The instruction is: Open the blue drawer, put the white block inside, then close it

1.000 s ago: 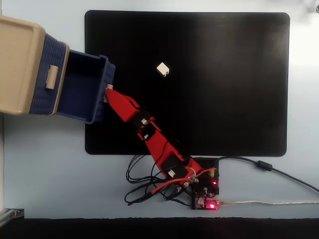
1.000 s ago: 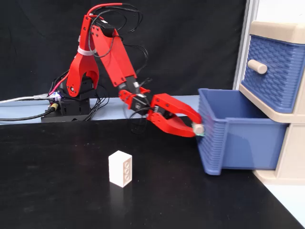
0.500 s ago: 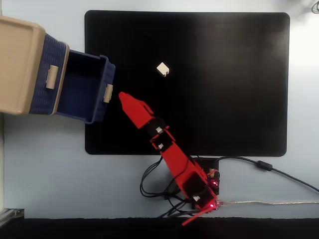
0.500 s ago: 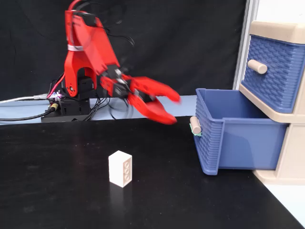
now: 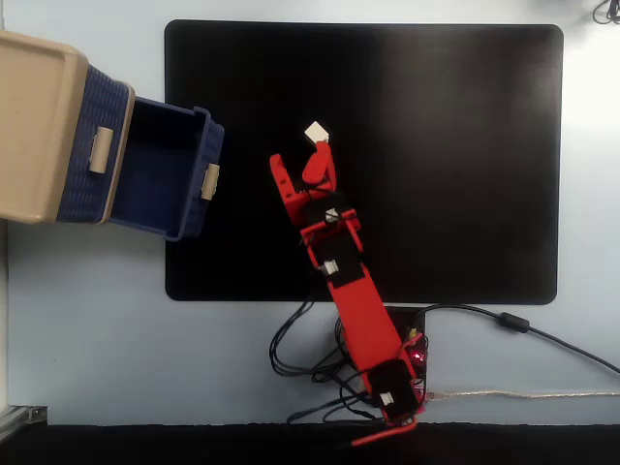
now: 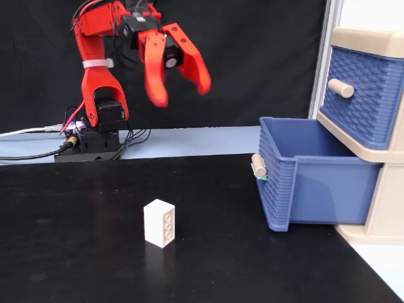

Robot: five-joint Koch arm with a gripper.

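Nearest the side camera, the small off-white plastic block [image 6: 160, 223] stands upright on the black mat [image 6: 76, 252], three round studs showing on its right-hand face, well clear of everything else. From above the block [image 5: 316, 134] lies near the middle of the mat's upper half. It looks rigid, hollow and very light, with flat smooth sides that could slip or tip under a glancing touch. The best hold, as I judge it, is across two opposite flat faces, squarely and low enough that the block does not pivot over.

Further back on the right, the dark blue woven-texture plastic drawer [image 6: 312, 180] is pulled out of the beige cabinet [image 6: 391, 208], its beige handle [image 6: 257, 165] facing the mat and its bin empty as far as can be seen.

Farthest, the red gripper [image 6: 182, 89] hangs high above the mat with its jaws spread wide and nothing between them. In the top-down view it sits just beside the block, one finger partly overlapping it.
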